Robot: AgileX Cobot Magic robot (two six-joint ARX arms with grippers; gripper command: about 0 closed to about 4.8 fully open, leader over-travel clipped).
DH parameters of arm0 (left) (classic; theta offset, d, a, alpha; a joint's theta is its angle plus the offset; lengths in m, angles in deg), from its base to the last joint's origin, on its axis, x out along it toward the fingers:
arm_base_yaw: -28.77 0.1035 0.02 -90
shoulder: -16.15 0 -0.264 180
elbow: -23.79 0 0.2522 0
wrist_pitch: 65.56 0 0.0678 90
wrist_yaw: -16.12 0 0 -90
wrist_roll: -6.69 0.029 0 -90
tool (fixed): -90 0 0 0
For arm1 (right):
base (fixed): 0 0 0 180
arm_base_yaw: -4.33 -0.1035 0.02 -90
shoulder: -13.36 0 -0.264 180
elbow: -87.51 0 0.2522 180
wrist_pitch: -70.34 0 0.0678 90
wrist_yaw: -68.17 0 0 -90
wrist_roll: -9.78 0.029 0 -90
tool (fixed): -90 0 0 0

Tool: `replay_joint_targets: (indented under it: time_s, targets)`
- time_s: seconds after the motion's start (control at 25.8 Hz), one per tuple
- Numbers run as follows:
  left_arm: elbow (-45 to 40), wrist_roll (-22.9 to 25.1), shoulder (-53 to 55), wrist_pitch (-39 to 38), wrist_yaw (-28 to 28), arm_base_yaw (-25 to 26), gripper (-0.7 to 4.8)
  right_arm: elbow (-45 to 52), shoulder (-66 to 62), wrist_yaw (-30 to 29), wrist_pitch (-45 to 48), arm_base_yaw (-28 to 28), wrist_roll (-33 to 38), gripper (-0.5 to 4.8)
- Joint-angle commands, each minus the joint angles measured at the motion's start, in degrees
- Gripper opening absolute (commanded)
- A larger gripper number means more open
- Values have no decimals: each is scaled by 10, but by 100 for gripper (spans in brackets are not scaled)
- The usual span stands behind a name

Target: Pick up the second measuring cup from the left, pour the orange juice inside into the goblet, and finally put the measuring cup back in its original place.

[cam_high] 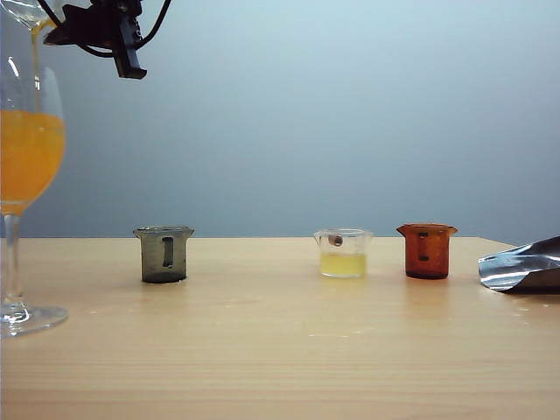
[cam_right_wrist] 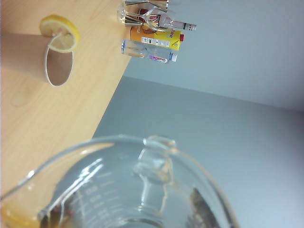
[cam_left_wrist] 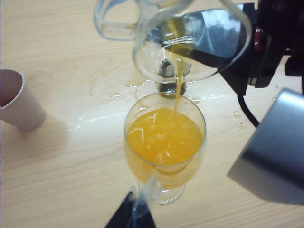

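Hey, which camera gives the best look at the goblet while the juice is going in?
The left wrist view: it looks down into the goblet, showing its rim, the orange juice inside and the stream falling from the measuring cup. The exterior view cuts the goblet off at its edge. The right wrist view doesn't show it.

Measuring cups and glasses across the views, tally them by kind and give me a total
Measuring cups: 4, smoky grey, clear with pale yellow liquid, orange-brown, and the clear one held tipped by the right gripper
Stemmed glasses: 2, the goblet with juice and an empty one by the bottles
Paper cup: 1
Total: 7
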Motion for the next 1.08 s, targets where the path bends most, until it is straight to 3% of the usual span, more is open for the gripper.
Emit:
replay_joint_targets:
  time_s: [0.04, 0.77, 0.85, 0.93, 1.08]
  targets:
    - [2, 0, 0, 6, 1, 0, -3, -4, 6, -3, 16, 0, -29, 116]
    - [2, 0, 0, 6, 1, 0, -3, -4, 6, -3, 15, -1, -29, 115]
    - [2, 0, 0, 6, 1, 0, -3, -4, 6, -3, 16, -1, 9, 115]
    - [2, 0, 0, 6, 1, 0, -3, -4, 6, -2, 15, 0, 149, 116]
    - [2, 0, 0, 6, 1, 0, -3, -4, 6, 0, 13, 1, 328, 116]
